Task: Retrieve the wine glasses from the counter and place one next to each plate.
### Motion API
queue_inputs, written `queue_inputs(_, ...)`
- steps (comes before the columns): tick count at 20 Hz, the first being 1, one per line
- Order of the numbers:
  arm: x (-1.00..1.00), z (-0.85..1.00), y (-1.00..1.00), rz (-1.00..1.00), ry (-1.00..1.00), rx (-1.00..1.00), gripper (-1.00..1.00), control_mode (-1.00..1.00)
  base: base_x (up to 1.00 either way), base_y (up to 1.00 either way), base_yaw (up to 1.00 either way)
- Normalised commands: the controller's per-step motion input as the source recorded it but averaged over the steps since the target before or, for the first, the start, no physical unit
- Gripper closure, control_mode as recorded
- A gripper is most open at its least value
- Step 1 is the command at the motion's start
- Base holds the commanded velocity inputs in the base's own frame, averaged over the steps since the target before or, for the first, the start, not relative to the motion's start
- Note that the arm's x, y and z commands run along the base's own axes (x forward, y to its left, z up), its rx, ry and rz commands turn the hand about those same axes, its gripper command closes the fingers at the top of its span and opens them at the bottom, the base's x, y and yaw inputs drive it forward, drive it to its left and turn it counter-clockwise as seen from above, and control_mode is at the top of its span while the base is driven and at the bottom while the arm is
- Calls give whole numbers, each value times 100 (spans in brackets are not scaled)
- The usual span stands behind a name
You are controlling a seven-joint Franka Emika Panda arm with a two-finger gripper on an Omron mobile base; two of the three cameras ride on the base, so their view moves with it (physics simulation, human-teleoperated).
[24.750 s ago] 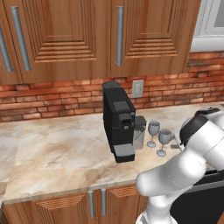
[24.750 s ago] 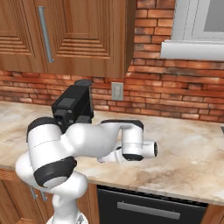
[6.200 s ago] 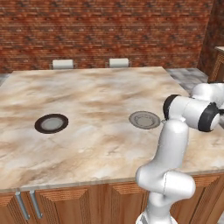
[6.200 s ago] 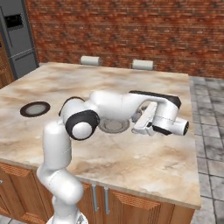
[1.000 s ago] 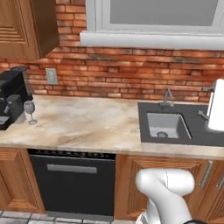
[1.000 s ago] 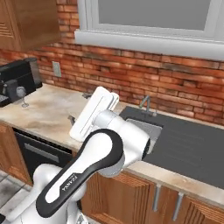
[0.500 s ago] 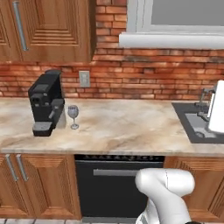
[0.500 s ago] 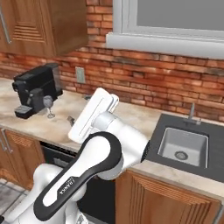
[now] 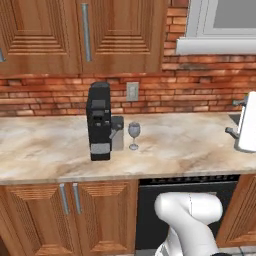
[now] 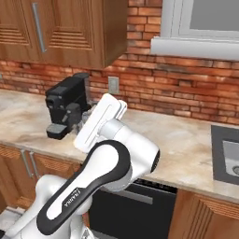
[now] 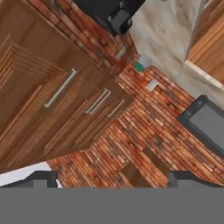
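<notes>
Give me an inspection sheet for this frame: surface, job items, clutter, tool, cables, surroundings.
Surface: beige marbled counter over brown wooden cabinet doors.
Job's things: one wine glass stands upright on the counter, just right of the coffee machine; no plates seen.
Clutter: black coffee machine with a clear tank on its right side.
Tool: fingertips spread wide in the hand view, nothing between them; it faces the brick wall and upper cabinets, away from the glass.
Cables: nothing seen.
Surroundings: red brick wall with an outlet, upper wooden cabinets, window sill, sink at right, dark appliance front below the counter.
</notes>
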Motion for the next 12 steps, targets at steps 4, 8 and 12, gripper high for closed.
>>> queue_inputs(4,0,0,0,0,0,0,-100,100,-31,96,-4)
queue_inputs(8,0,0,0,0,0,0,-100,100,-14,42,0)
queue_inputs(12,0,0,0,0,0,0,-100,100,4,-16,6)
